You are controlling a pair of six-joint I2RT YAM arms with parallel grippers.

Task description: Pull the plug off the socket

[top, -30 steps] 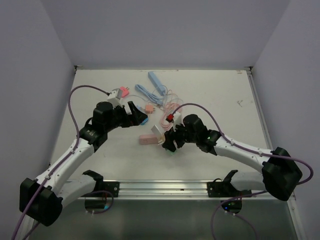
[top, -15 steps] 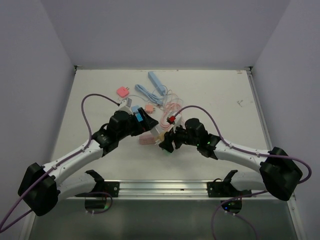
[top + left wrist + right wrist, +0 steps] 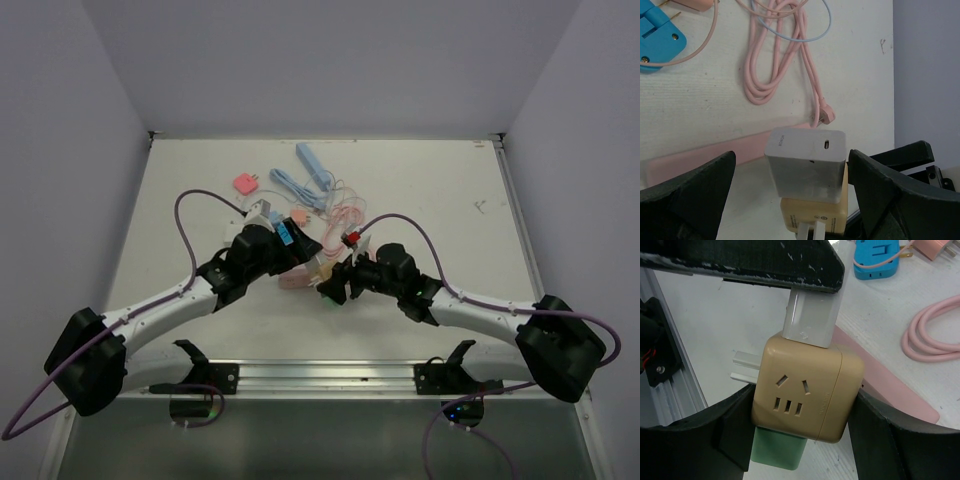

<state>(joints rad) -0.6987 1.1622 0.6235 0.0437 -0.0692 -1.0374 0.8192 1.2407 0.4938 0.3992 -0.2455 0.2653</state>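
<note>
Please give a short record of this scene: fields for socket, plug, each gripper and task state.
socket: beige plastic cube socket, clamped by right gripper
plug: grey box-shaped charger plug, seated in one face of the socket
left gripper: open, one finger on each side of the plug
task state: plug not yet pulled out
nearby: coiled pink cable on the table

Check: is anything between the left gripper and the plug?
Nothing visible. The open left gripper flanks the grey plug with an open gap on one side only; the pink cable lies beyond it, and the right gripper holds the beige socket cube.
</note>
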